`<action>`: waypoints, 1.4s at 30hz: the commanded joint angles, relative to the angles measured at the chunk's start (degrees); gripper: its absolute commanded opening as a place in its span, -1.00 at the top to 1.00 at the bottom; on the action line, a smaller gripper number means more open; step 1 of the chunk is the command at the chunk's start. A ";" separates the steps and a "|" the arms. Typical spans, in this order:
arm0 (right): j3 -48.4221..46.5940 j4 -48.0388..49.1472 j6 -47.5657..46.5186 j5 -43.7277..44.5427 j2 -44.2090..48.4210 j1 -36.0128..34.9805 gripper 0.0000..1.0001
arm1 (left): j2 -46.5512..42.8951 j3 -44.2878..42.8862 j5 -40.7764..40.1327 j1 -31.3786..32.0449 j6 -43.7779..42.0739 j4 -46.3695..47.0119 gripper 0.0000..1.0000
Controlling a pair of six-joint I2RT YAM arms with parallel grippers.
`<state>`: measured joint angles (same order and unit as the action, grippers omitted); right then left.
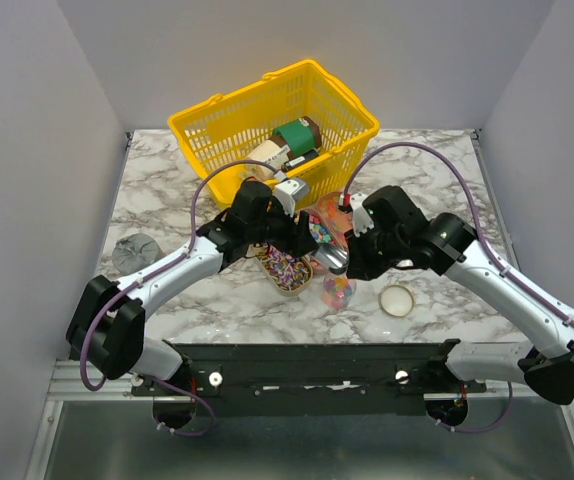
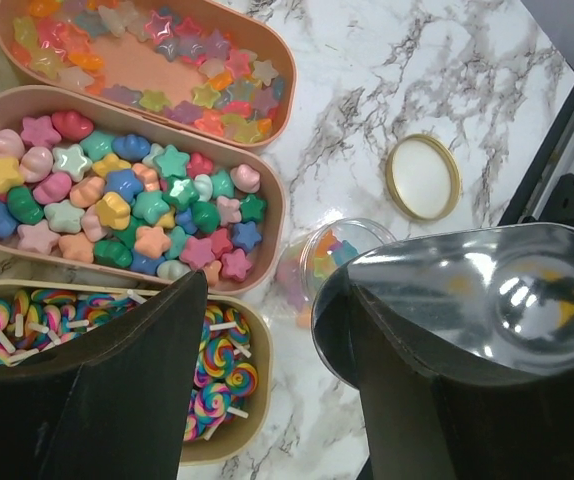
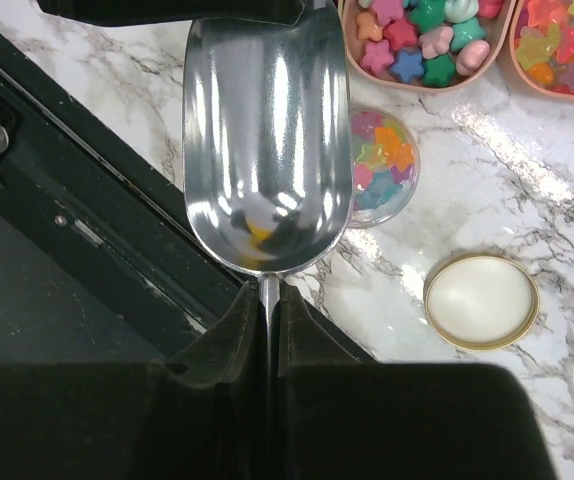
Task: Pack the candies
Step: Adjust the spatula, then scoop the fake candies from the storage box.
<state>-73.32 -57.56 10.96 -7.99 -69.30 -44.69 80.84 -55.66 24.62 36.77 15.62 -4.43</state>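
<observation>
**Top external view: scoop above the jar, candies in three trays**

Three oval, pink-beige trays lie side by side on the worktop, between the two arms. The candies fill two of them. One tray has translucent gummy stars, the middle one glossy opaque stars and hearts, and the third swirled lollipops on white sticks. More star candies sit in a small clear jar just beside the trays. Its round cream lid, rimmed in gold, lies flat nearby.

The right hand is clamped on the thin handle of a polished steel scoop. The scoop's rounded bowl hangs over the jar and hides one side of it. I cannot tell whether an orange fleck in the bowl is a candy or a reflection.

The left hand has its dark fingers wide apart above the lollipop tray, with the scoop close to one finger.

Behind the trays stands a yellow plastic lattice basket holding bottles and cans. A grey round thing lies well apart at the left edge.

The worktop is glossy white marble pattern with grey veins. Plain pale walls close it in on three sides, and a black rail runs along the near edge.
</observation>
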 commanded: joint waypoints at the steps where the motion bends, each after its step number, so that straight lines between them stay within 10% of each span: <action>1: -0.95 7.90 1.61 0.34 1.71 -0.40 0.99 | 1.51 1.43 -3.35 0.49 -1.82 -4.89 -0.37; 13: 1.95 3.77 3.01 12.64 -3.47 -0.31 0.99 | -2.95 -1.92 -21.54 -0.39 0.20 -10.17 -0.31; 42: -10.96 -7.30 -7.18 5.44 -27.47 6.28 0.99 | -12.28 2.57 -21.89 -4.96 4.25 -8.76 0.00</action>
<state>-81.65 -60.99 6.66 0.16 -95.09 -38.33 68.14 -53.78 4.93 32.23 19.09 -12.91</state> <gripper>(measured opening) 0.147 0.509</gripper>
